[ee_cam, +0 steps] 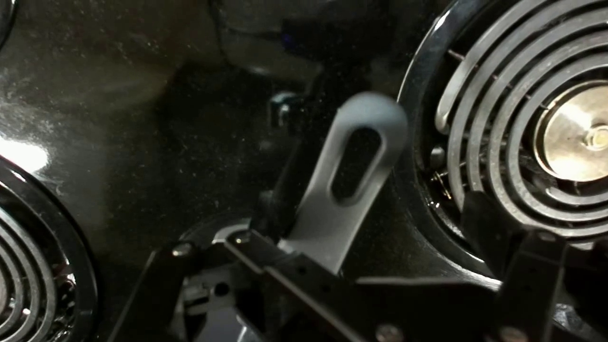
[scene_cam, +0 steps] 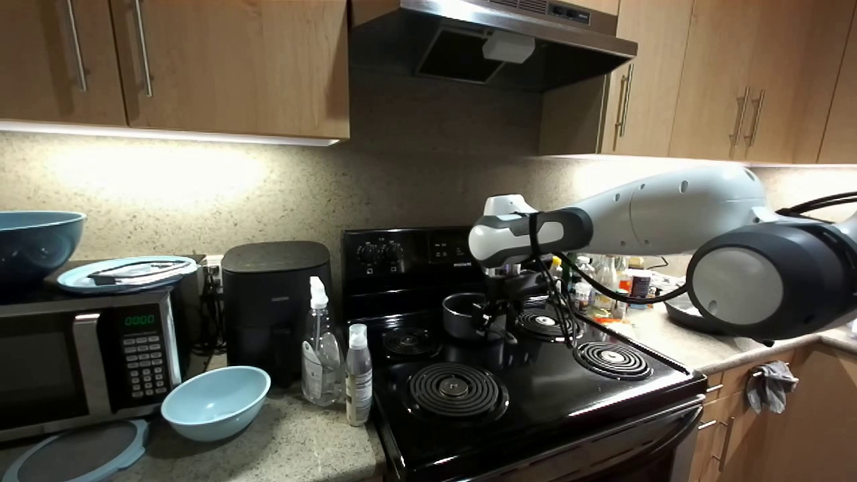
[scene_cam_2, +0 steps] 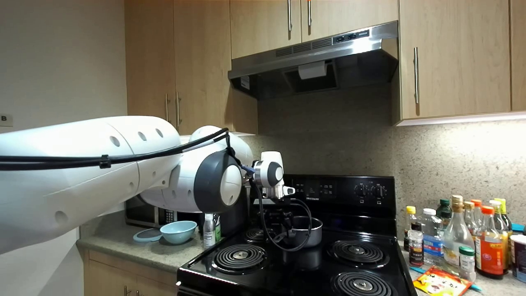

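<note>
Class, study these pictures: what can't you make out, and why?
The inside bottom of the pot, in both exterior views: hidden by its wall.
Whether the gripper touches the handle, in the wrist view: dark and blurred, lower end covered by gripper parts.
The rest of the dark blue bowl, in an exterior view: cut off by the left edge.
Small print on the bottles, in an exterior view: too small.
</note>
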Robot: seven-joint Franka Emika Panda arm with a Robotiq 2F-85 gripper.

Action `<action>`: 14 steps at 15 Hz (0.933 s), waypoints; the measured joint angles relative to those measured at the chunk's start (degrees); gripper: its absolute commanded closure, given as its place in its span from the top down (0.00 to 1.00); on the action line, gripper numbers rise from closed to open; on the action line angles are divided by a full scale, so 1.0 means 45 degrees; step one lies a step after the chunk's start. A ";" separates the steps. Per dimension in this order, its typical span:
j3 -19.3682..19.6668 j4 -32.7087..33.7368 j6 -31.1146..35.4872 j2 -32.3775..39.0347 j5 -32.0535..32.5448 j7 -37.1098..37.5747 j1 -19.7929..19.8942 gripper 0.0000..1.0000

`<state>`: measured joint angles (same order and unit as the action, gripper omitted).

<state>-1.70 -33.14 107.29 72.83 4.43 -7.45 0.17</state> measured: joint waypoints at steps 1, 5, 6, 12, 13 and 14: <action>-0.0001 0.0000 -0.0035 0.0054 0.0000 0.0000 0.0040 0.75; -0.0008 0.0000 -0.0076 0.0215 0.0000 -0.0001 0.0212 0.53; -0.0013 0.0000 -0.0076 0.0222 0.0000 -0.0001 0.0240 0.47; -0.0027 0.0000 -0.0076 0.0226 0.0000 -0.0002 0.0267 0.08; -0.0027 0.0000 -0.0076 0.0239 0.0000 -0.0002 0.0273 0.03; -0.0027 0.0000 -0.0076 0.0254 0.0000 -0.0002 0.0280 0.01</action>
<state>-1.83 -33.15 106.94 73.98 4.44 -7.45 1.43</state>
